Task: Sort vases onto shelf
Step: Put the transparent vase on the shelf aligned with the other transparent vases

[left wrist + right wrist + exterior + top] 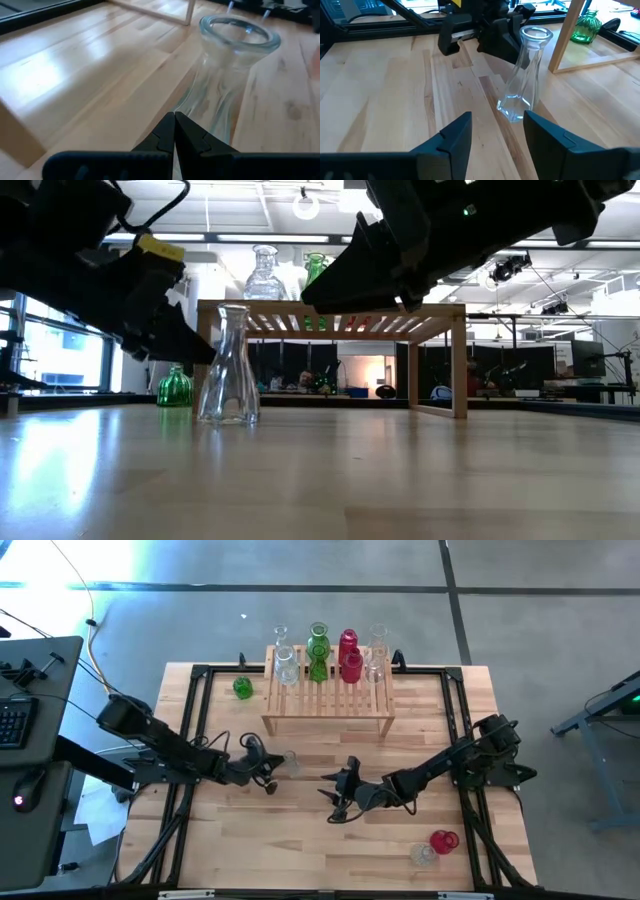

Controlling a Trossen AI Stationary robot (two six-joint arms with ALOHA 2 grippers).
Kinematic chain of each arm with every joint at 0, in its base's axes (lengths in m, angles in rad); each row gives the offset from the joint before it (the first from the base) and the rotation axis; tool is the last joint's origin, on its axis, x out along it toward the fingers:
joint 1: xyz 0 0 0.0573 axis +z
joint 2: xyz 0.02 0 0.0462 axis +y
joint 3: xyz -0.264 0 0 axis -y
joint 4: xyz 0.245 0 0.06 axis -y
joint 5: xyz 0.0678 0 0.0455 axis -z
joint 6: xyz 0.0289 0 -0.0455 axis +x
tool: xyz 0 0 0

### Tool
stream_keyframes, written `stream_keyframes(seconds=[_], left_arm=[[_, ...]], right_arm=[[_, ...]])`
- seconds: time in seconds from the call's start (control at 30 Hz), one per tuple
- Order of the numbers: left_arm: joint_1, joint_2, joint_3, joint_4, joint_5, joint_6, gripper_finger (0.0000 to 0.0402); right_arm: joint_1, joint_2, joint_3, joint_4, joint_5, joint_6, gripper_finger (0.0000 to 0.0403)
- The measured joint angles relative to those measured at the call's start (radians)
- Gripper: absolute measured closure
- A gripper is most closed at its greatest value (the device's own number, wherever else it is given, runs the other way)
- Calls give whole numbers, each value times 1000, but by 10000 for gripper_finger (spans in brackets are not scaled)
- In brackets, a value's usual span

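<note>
A clear glass vase [291, 762] stands upright on its base on the plank table [300, 850], in front of the shelf [328, 700]. It also shows as the clear vase [230, 365] in the low view and the vase [522, 75] in the right wrist view. My left gripper [272, 774] is shut, with its tips [174, 120] right beside the vase [225, 75] on its left side. My right gripper [328, 790] is open and hangs to the right of the vase, facing it [497, 132]. Several clear, green and red vases [318, 645] stand on the shelf's slatted top. My left gripper points its shut fingertips [170, 127] level at the clear vase's lower body [210, 107] from the table's left. Whether they touch the glass, I cannot tell. The vase stands upright on the table.
A round green vase [243, 688] stands on the table left of the shelf, and shows as the green vase [586, 25] past a shelf leg [567, 35]. A red vase [443, 840] and a clear one [424, 855] sit near the table's near right corner. Black frame rails [190, 740] run along both table sides.
</note>
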Motion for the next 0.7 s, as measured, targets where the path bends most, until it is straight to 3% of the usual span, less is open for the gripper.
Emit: stream_keyframes(seconds=[0.33,0.7], left_arm=[[0,58,26,158,22,92,402],[-1,7,25,231,82,229,402]], right_arm=[[-23,0,0,0,-17,0,240],[-35,0,0,-3,-52,-27,240]])
